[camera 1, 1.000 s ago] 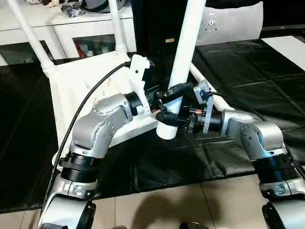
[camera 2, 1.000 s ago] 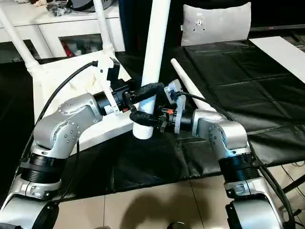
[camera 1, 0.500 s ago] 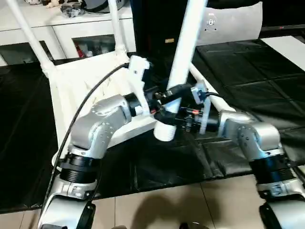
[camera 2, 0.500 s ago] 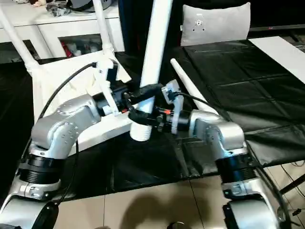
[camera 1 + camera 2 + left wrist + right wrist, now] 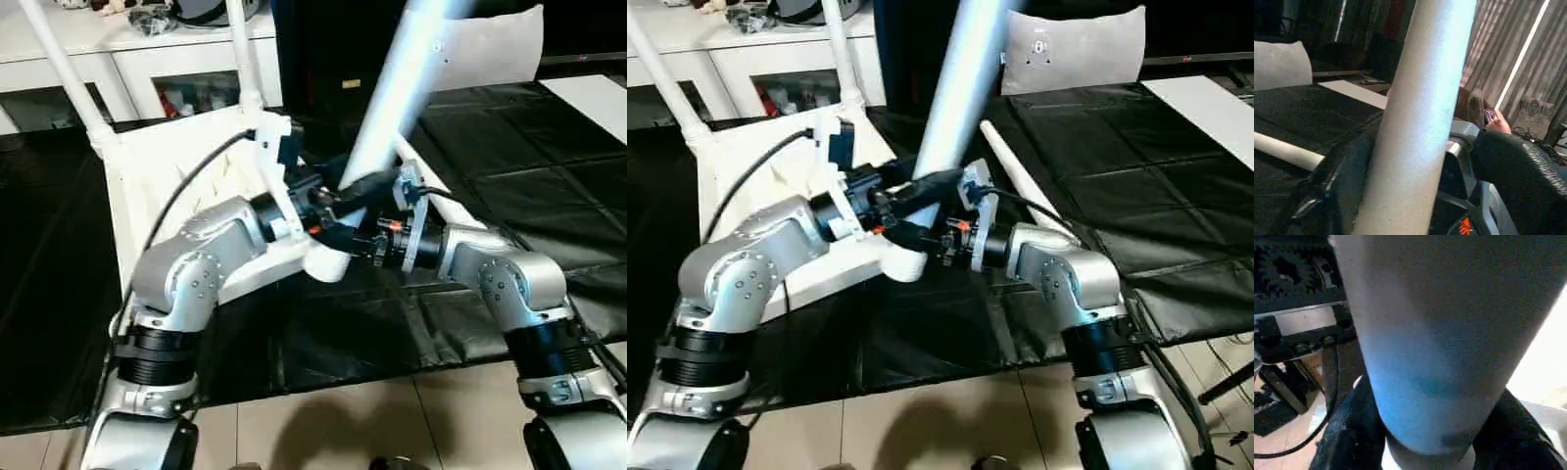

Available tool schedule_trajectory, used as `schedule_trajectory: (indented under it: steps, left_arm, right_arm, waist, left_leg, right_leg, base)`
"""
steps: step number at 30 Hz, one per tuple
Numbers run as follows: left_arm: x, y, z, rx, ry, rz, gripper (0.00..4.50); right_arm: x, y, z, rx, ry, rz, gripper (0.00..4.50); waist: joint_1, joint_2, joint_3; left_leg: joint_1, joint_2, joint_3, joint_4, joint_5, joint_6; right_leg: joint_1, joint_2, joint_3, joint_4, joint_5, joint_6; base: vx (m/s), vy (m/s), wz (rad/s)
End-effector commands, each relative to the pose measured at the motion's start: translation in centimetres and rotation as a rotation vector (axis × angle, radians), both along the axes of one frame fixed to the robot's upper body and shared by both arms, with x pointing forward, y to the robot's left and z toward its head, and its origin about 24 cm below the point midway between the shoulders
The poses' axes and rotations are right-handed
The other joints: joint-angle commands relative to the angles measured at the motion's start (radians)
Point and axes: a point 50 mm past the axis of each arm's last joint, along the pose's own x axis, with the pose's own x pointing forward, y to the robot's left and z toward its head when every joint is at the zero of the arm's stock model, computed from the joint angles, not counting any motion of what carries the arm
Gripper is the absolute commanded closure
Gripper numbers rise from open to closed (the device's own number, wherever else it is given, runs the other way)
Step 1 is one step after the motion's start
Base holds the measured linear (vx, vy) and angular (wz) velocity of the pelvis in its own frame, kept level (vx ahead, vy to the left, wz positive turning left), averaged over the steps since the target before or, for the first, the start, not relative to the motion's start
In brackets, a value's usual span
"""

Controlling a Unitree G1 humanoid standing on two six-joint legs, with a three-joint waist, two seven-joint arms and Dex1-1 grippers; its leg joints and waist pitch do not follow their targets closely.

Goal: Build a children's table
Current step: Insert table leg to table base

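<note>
A: Where does the white leg (image 5: 397, 93) stand against the pincers?

B: Both meet at its thick lower end, just off the near edge of the upturned table top (image 5: 162, 186). The right gripper (image 5: 939, 238) is clenched on the leg: the right wrist view has a black finger (image 5: 1349, 431) pressed to each side of the shaft. The left gripper (image 5: 338, 201) brackets the same leg from the other side, one black finger across it just above the right one. In the left wrist view its fingers (image 5: 1339, 176) stand a little off the shaft, so it reads as released.

A: And the leg itself?

B: Tilted, its base towards the table top's near corner, its upper end leaning away to the right.

A: What do the head views add?

B: Beyond the table top's near edge, a loose leg (image 5: 1019, 181) lies on the black mat (image 5: 1136, 166) to the right. At the table top's far edge two fitted legs (image 5: 59, 64) rise. Behind stand a white cabinet (image 5: 147, 69) and a grey cushion (image 5: 1087, 44).
</note>
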Motion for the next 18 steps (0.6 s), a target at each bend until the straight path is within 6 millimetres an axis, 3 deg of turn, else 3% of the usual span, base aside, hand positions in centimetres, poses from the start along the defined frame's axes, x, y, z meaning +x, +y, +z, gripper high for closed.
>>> schedule_trajectory:
  steps: [1,6,13,17,18]
  left_arm:
    - [-1.8,-1.8,1.0,-0.032,-0.053,-0.172,0.33]
    - [-1.5,-1.7,0.8,-0.029,-0.041,-0.151,0.01]
    - [-1.4,-0.9,1.5,-0.134,-0.032,-0.137,0.0]
    - [0.0,0.9,1.7,-0.197,-0.017,-0.01,0.0]
    - [0.4,1.5,1.5,-0.177,-0.009,0.028,0.0]
  right_arm:
    - [0.6,-1.0,-0.4,-0.038,0.02,-0.091,2.58]
    - [0.6,-0.9,-0.5,-0.038,0.015,-0.091,2.58]
    - [0.8,-1.4,-0.7,-0.022,0.049,-0.146,2.59]
    - [1.2,-2.2,-0.9,-0.024,0.037,-0.274,2.59]
    - [1.3,-2.5,-1.0,-0.025,0.042,-0.301,2.59]
  waist:
    - [0.002,-0.02,-0.083]
    - [0.001,-0.018,-0.083]
    - [0.0,-0.02,-0.083]
    - [0.003,-0.018,-0.084]
    - [0.004,-0.019,-0.084]
  left_leg:
    - [-0.014,0.016,0.017,-0.06,0.031,0.107]
    - [-0.013,0.017,0.016,-0.06,0.033,0.106]
    - [-0.014,0.015,0.018,-0.06,0.03,0.105]
    - [-0.008,0.017,0.018,-0.061,0.039,0.093]
    - [-0.011,0.015,0.018,-0.061,0.036,0.091]
  right_leg:
    - [0.084,-0.045,0.048,-0.061,-0.294,-0.105]
    - [0.085,-0.045,0.048,-0.061,-0.288,-0.104]
    - [0.086,-0.046,0.048,-0.061,-0.289,-0.109]
    - [0.08,-0.046,0.049,-0.064,-0.299,-0.108]
    - [0.084,-0.045,0.048,-0.063,-0.296,-0.105]
  base:
    - [0.0,0.0,0.0]
    - [0.0,0.0,0.0]
    - [0.0,0.0,0.0]
    - [0.0,0.0,0.0]
    - [0.0,0.0,0.0]
